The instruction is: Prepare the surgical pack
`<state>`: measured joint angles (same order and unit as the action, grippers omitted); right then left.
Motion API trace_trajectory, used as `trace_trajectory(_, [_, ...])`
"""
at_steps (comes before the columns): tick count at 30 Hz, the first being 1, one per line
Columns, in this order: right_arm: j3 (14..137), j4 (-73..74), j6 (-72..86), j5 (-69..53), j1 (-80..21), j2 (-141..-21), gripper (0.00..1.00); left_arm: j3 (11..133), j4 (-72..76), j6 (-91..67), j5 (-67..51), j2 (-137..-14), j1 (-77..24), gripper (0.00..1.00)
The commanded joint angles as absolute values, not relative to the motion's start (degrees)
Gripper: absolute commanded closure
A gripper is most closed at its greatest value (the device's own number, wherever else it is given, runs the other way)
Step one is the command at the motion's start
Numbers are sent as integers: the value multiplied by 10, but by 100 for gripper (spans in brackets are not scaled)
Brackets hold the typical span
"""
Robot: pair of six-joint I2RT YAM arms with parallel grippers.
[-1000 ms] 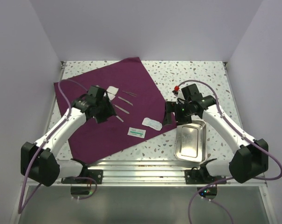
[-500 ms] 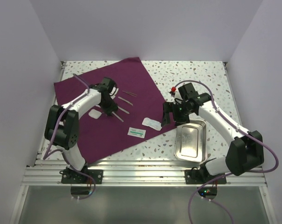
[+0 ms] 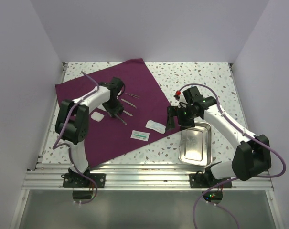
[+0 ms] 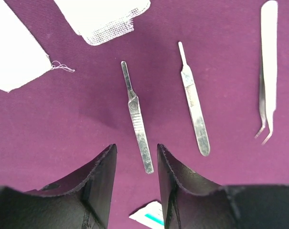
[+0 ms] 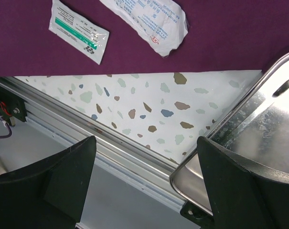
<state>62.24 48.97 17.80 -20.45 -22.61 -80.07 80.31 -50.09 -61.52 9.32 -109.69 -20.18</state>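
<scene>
The dark purple cloth lies spread flat on the left of the table. On it are a white gauze pad, thin metal instruments and two small packets. My left gripper hovers over the instruments, open and empty. Its tips flank the end of a scalpel handle without touching it. A second handle and tweezers lie to the right. The steel tray sits off the cloth, empty. My right gripper stands wide open beside the tray's corner.
The terrazzo tabletop is walled at the back and on both sides. An aluminium rail runs along the near edge. Two gauze pieces lie beyond the left fingers. The packets lie near the cloth's edge.
My left arm has swung its gripper toward the instruments and narrowed the jaws. A gauze pad now lies alone on the left of the cloth. The right gripper has sunk slightly.
</scene>
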Motion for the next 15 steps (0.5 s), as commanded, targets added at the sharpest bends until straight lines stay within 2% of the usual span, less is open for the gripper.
trace_trajectory(1, [621, 488, 169, -206, -229, -784, 10, 831, -519, -621, 108, -1122, -202, 57])
trace_trajectory(8, [621, 486, 174, -200, -229, -786, 10, 853, -521, -617, 116, -1153, -201, 57])
trace_trajectory(15, [613, 484, 178, -195, -229, -783, 10, 862, -530, -611, 113, -1181, -201, 63])
